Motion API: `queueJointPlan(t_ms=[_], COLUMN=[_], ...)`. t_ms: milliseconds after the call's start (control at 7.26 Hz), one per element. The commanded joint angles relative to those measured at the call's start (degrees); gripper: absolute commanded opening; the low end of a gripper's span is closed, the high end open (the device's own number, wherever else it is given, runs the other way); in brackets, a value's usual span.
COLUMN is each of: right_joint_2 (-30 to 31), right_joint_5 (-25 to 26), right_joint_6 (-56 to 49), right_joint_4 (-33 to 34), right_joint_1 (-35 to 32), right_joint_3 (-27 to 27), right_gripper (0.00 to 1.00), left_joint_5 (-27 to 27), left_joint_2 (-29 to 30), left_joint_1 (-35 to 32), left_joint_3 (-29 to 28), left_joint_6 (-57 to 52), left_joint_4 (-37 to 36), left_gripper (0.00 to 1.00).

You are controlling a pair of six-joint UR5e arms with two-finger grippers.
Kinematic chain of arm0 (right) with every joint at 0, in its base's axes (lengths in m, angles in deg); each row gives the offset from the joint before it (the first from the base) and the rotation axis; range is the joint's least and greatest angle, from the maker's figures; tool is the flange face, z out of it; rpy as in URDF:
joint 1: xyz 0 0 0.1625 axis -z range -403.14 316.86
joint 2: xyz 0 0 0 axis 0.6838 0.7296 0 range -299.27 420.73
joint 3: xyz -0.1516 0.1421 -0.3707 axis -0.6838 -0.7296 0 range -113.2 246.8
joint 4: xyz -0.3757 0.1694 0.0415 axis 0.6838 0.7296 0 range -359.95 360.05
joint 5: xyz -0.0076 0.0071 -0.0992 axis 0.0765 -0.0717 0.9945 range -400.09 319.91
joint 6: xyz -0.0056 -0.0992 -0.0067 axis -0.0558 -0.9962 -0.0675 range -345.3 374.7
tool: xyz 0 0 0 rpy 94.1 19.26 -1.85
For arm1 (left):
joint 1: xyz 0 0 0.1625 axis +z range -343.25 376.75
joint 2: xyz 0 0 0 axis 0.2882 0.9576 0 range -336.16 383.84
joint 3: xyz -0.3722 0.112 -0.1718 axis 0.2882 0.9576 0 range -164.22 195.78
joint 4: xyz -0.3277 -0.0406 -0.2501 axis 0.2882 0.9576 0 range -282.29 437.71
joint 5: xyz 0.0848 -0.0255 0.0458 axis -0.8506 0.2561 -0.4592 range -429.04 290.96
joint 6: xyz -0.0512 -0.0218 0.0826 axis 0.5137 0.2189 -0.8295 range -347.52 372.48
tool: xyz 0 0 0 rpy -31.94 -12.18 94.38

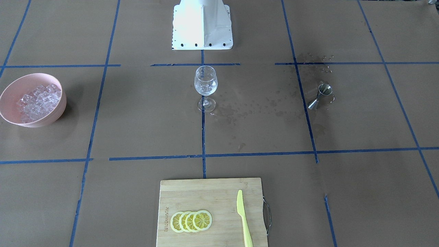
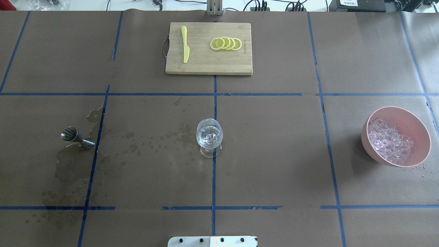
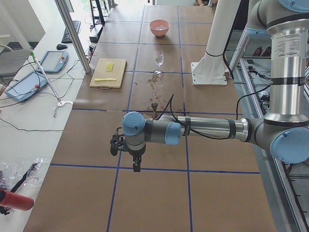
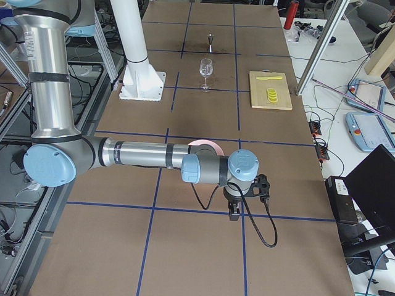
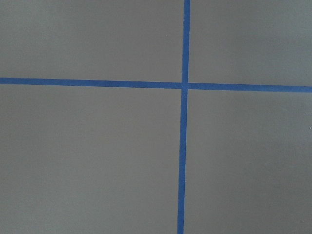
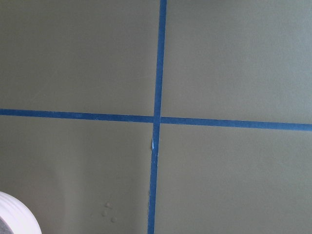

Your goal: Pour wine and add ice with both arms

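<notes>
The ice (image 2: 391, 141) is a heap of clear cubes in a pink bowl (image 2: 420, 132) at the table's right, but at the left in the front-facing view (image 1: 37, 100). A wine glass (image 2: 209, 134) stands at mid-table with a few clear cubes in it. A steel jigger (image 2: 77, 137) stands upright at the left. The left gripper (image 3: 136, 166) hangs over bare paper at the table's left end, far from the jigger. The right gripper (image 4: 235, 214) hangs near the right end, just beyond the bowl (image 4: 207, 144). I cannot tell whether either is open or shut.
A wooden cutting board (image 2: 240, 65) at the far side carries lemon slices (image 2: 225, 43) and a yellow knife (image 2: 185, 48). Wet spots (image 2: 137, 144) darken the paper between jigger and glass. The white pedestal base (image 1: 202, 25) stands at the robot's edge.
</notes>
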Motion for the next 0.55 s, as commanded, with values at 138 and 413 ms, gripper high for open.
queueJointPlan(t_ms=[138, 413], right_joint_2=[-0.07, -0.16], right_joint_5=[0.00, -0.09], right_joint_6=[0.00, 0.00], right_joint_4=[0.00, 0.00], right_joint_1=[0.00, 0.00], right_joint_3=[-0.07, 0.01], right_gripper=[1.00, 1.00], left_joint_5=[-0.04, -0.04], left_joint_2=[0.70, 0.71], left_joint_1=[0.05, 0.05], left_joint_3=[0.12, -0.15], left_joint_6=[3.93, 3.85], left_joint_4=[1.53, 4.52], left_gripper=[1.00, 1.00])
